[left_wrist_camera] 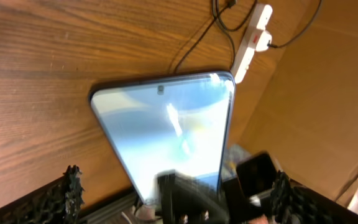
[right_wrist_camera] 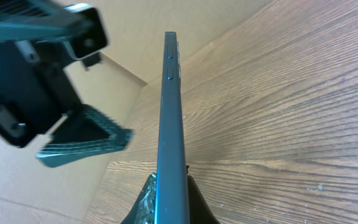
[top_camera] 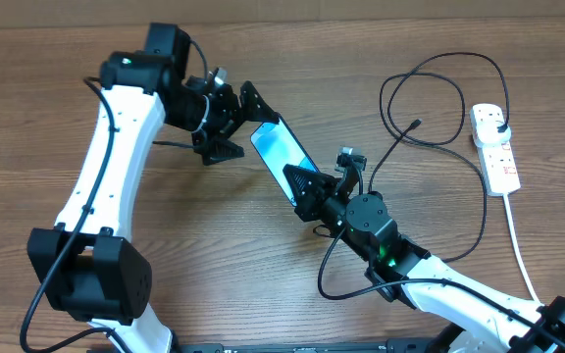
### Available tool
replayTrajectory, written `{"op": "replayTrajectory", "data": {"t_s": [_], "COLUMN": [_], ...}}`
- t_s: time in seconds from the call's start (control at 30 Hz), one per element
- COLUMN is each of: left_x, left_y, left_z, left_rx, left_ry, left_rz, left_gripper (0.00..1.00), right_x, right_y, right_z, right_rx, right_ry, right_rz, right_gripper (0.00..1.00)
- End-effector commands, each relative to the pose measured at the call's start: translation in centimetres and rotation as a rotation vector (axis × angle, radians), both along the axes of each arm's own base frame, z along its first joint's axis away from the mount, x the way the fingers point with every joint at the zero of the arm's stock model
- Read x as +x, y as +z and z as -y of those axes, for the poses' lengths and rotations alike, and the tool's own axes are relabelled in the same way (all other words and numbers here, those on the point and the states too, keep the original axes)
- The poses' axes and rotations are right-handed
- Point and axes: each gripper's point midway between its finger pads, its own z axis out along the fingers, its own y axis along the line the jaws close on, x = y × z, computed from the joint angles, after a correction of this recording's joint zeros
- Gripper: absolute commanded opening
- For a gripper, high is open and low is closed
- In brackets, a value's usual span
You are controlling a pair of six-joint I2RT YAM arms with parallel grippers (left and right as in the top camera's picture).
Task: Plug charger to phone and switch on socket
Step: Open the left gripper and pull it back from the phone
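Neither step looked done: the long thin black charger cable (top_camera: 416, 125) lay on the wooden desk (top_camera: 47, 118), its tip well apart from the slim blue-screened phone (top_camera: 281, 149) and short of the white power-strip socket (top_camera: 494, 149). The right gripper (right_wrist_camera: 171, 210) clenched the phone's lower end, while the left gripper (top_camera: 244, 128) stood released at its other end. The overhead and left wrist views showed the cable tip, and only the right wrist view showed the phone edge-on.

Light-blue phone (top_camera: 282, 147), black charger (top_camera: 415, 125), white red-marked socket (top_camera: 495, 147), brown wood-grain table (top_camera: 214, 245).

Brown wood-grain table (top_camera: 263, 284); plain tan board (left_wrist_camera: 319, 106) along far edge.
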Motion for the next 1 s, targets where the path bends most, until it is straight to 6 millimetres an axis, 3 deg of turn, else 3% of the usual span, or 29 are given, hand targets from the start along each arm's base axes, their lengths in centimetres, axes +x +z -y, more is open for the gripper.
{"op": "replayTrajectory", "data": {"t_s": [0.0, 0.2, 0.4, 0.6, 0.77, 0.87, 0.97], "left_x": [0.4, -1.0, -3.2, -7.7, -12.1, -13.8, -15.1], "left_y": [2.3, 4.6, 6.7, 11.3, 14.7, 14.4, 12.3], "left_z": [-0.9, -3.3, -7.1, -11.6, -14.3, -14.9, -15.7], "left_rx": [-0.024, 0.056, 0.3, 0.545, 0.656, 0.662, 0.661], "left_ry": [-0.057, -0.104, -0.047, 0.113, 0.264, 0.329, 0.433], "left_rz": [0.115, 0.183, 0.272, 0.419, 0.573, 0.588, 0.546], "left_gripper": [1.0, 1.0, 1.0, 1.0, 1.0, 0.99, 1.0], "right_x": [0.5, 0.8, 1.0, 1.7, 1.7, 1.7, 1.7], "right_y": [2.9, 2.8, 3.9, 2.0, 2.3, 2.4, 2.3], "right_z": [0.2, 1.5, 2.3, 3.9, 3.9, 3.9, 3.9], "right_rx": [0.059, 0.056, 0.159, 0.183, 0.196, 0.219, 0.235], "right_ry": [0.003, -0.023, -0.001, -0.048, -0.014, -0.018, -0.023], "right_rz": [0.041, 0.009, -0.041, -0.163, -0.163, -0.178, -0.196], "right_gripper": [0.04, 0.04, 0.04, 0.04, 0.04, 0.04, 0.04]}}
